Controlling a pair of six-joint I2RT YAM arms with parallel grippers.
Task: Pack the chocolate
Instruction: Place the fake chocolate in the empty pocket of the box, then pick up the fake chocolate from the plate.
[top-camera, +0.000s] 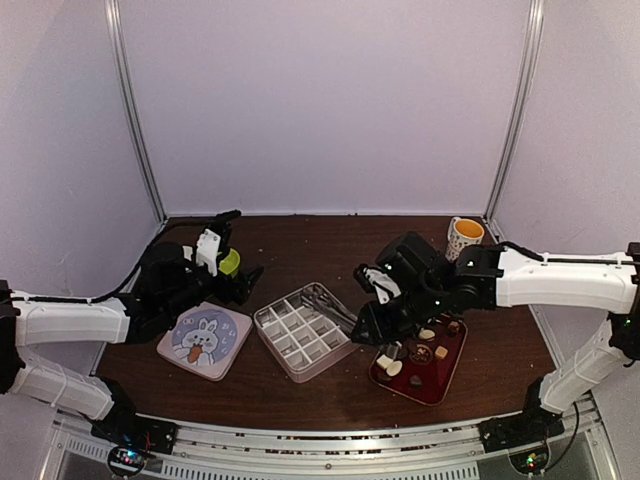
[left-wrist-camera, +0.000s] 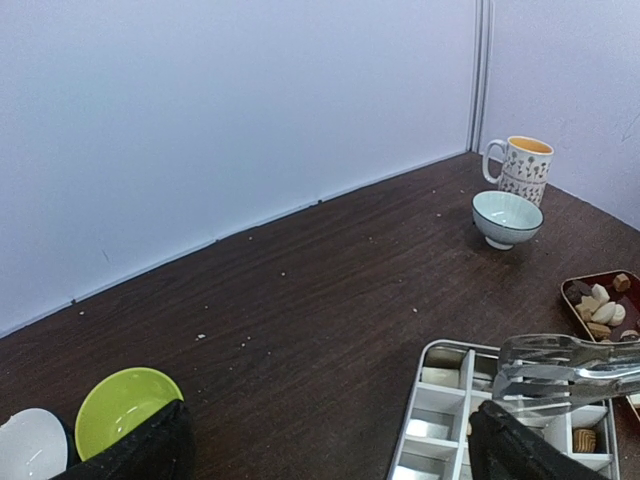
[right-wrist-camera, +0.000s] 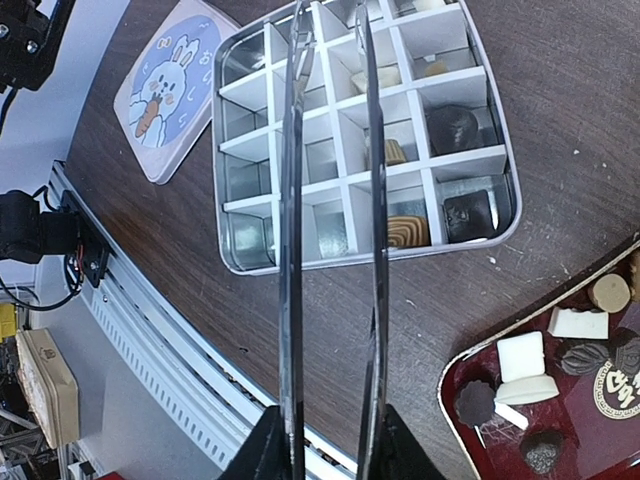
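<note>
Partly done — some chocolate in the box mid-tabletop, more waiting on the tray, near right. Gripping empty tongs over the box with right fingers; left fingers spread wide, holding nothing.

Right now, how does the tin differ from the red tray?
The tin is silvery and split by white dividers into cells; the tray is dark red and undivided. The tin keeps chocolates one per cell, many cells empty; the tray's lie loose together. Both sit on the table.
</note>
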